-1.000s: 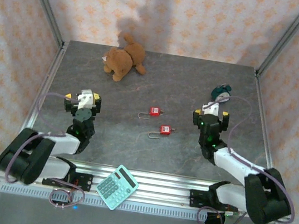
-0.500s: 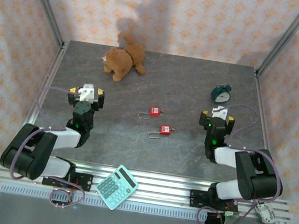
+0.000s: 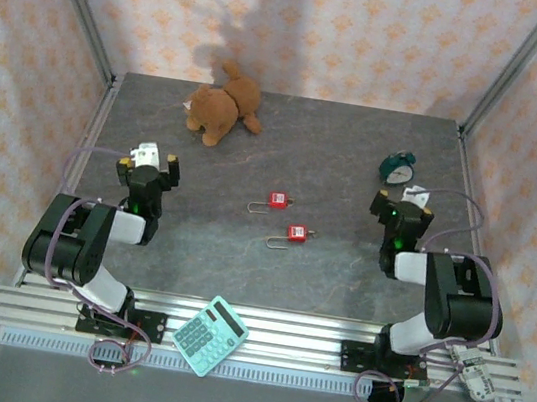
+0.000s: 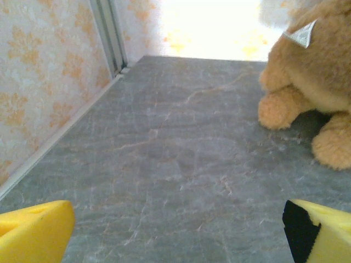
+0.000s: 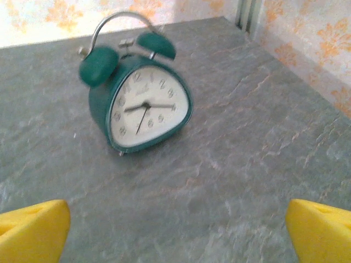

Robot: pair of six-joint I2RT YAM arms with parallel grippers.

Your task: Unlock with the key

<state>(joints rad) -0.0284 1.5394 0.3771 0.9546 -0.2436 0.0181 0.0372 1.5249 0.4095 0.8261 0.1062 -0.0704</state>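
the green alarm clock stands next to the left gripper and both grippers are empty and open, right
Not quite: the green alarm clock stands next to the right gripper, not the left gripper, as the top external view shows. Both are indeed empty and open.

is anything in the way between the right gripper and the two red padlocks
Nothing visible does. Bare table lies between the right gripper and both the farther red padlock and the nearer red padlock. The green alarm clock stands beyond the gripper, toward the back wall, off that line.
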